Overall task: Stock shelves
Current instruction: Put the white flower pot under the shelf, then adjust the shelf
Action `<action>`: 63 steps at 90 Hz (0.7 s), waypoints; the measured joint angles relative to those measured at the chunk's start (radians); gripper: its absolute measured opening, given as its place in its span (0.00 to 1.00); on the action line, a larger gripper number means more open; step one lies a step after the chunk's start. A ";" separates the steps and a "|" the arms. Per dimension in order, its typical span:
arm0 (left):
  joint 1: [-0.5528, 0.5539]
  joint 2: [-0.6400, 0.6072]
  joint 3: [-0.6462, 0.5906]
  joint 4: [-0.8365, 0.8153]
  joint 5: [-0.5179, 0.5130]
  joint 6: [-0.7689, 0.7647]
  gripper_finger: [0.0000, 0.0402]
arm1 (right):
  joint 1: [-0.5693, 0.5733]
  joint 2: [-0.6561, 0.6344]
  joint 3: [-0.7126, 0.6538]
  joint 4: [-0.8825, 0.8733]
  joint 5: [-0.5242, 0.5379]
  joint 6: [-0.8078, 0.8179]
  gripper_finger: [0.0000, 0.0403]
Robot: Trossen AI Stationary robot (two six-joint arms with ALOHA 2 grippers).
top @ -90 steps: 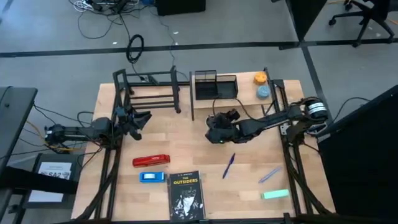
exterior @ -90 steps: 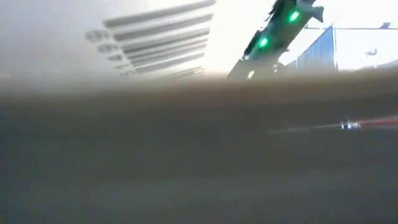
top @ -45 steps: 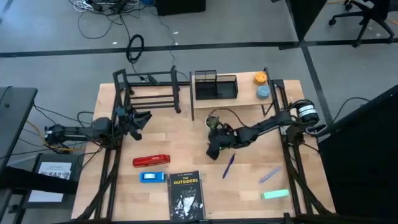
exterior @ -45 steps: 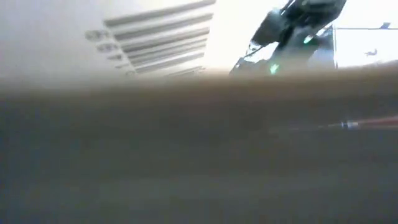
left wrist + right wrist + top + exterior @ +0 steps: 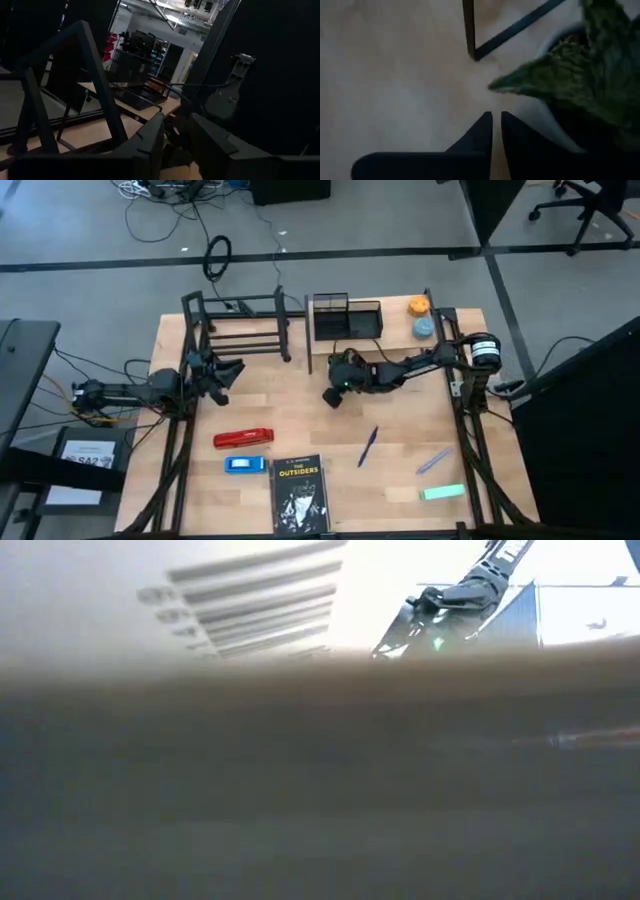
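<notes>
My right gripper (image 5: 496,131), fingers nearly together and empty, hovers beside a small plant (image 5: 580,70) near the wood shelf (image 5: 395,340) leg, so a careless sweep could, I think, topple it.

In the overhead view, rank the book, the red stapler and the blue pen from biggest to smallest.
1. Book: clearly the largest.
2. Red stapler.
3. Blue pen: shorter than the stapler, and far thinner.

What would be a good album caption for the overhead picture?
Right claw hovers over the table in front of the wood-top shelf; left claw waits by the black rack; book and pen unshelved.
</notes>
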 joint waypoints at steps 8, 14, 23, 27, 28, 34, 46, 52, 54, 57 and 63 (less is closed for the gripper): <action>0.000 0.000 0.000 -0.003 0.000 0.000 0.19 | -0.001 0.000 0.000 0.021 0.002 -0.012 0.02; 0.000 0.000 0.000 -0.005 0.000 0.000 0.19 | 0.013 -0.005 0.000 0.025 -0.011 -0.031 0.01; 0.000 0.000 0.000 -0.005 0.000 0.000 0.19 | 0.056 -0.033 0.000 0.029 -0.026 -0.035 0.00; 0.000 0.000 0.000 -0.005 0.000 0.000 0.19 | 0.076 -0.039 0.000 0.047 -0.027 -0.044 0.00; 0.000 0.000 0.000 -0.005 0.000 0.000 0.19 | 0.081 -0.040 0.000 0.052 -0.029 -0.048 0.01; 0.000 0.000 0.000 -0.005 0.000 0.000 0.19 | 0.105 -0.037 0.000 0.089 -0.030 -0.064 0.01; 0.000 0.000 0.000 -0.005 0.000 0.001 0.19 | 0.107 0.008 0.000 0.217 -0.028 -0.114 0.00; 0.000 0.000 0.000 -0.005 0.000 0.002 0.19 | 0.085 0.032 0.000 0.285 -0.028 -0.121 0.00; 0.000 0.000 0.000 -0.005 0.000 0.002 0.19 | 0.076 0.041 0.001 0.311 -0.026 -0.122 0.00; 0.000 0.000 0.000 -0.006 0.000 0.002 0.19 | 0.063 0.051 0.009 0.332 -0.027 -0.124 0.00; 0.000 0.000 0.000 -0.008 0.000 0.002 0.19 | 0.039 0.077 0.033 0.355 -0.025 -0.134 0.00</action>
